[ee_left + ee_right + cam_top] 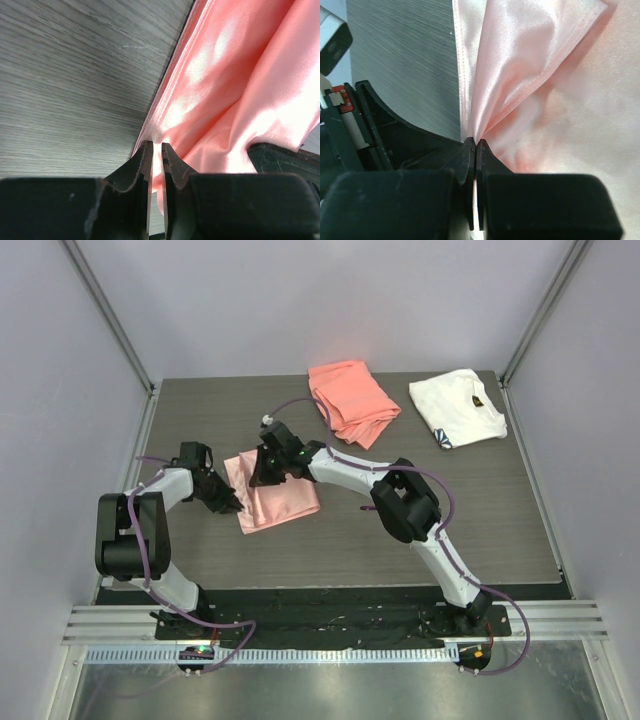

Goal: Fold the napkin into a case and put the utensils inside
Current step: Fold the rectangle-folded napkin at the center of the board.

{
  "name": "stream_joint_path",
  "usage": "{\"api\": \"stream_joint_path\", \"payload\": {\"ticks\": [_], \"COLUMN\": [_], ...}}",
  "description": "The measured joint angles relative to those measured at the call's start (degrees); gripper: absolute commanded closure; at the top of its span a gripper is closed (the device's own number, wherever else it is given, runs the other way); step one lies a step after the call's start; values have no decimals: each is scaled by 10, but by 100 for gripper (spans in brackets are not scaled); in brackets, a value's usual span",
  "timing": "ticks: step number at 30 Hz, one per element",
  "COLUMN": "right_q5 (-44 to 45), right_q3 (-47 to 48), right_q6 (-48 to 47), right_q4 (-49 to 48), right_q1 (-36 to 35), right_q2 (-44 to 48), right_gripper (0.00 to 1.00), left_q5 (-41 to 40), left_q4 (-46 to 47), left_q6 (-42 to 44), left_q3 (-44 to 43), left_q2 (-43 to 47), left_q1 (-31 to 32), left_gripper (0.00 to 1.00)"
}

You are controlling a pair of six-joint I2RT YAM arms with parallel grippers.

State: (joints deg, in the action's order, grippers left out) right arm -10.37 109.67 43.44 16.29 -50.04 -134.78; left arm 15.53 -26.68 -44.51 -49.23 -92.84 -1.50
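Note:
The napkin (pixel 285 498) is a glossy pale-pink cloth lying loosely folded on the table, left of centre. My left gripper (pixel 232 503) is at its left edge. In the left wrist view the jaws (pixel 156 148) stand almost together with a fold of the napkin (pixel 235 75) pinched between them. My right gripper (pixel 258 478) is over the napkin's left part, at the inner fold. In the right wrist view it (pixel 476 143) is shut on a gathered edge of the napkin (pixel 545 100), and a hemmed flap rises from the pinch. The case and the utensils are out of view.
A thicker coral-orange cloth (pixel 352 400) lies folded at the back centre. A white cloth with a dark mark (pixel 457 407) lies at the back right. The dark wood-grain table (pixel 400 530) is walled on the left, right and back.

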Motion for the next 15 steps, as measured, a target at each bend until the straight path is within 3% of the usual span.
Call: {"api": "stream_joint_path", "payload": {"ticks": [15], "right_q5": [33], "right_q3": [-2], "right_q6": [-53], "right_q4": [31], "right_q1": [1], "right_q2": [0], "right_gripper": [99], "left_q5": [-2], "left_q4": [0], "left_q6": [0], "left_q3": [2], "left_q2": [2], "left_q1": [0], "left_gripper": [83]}}
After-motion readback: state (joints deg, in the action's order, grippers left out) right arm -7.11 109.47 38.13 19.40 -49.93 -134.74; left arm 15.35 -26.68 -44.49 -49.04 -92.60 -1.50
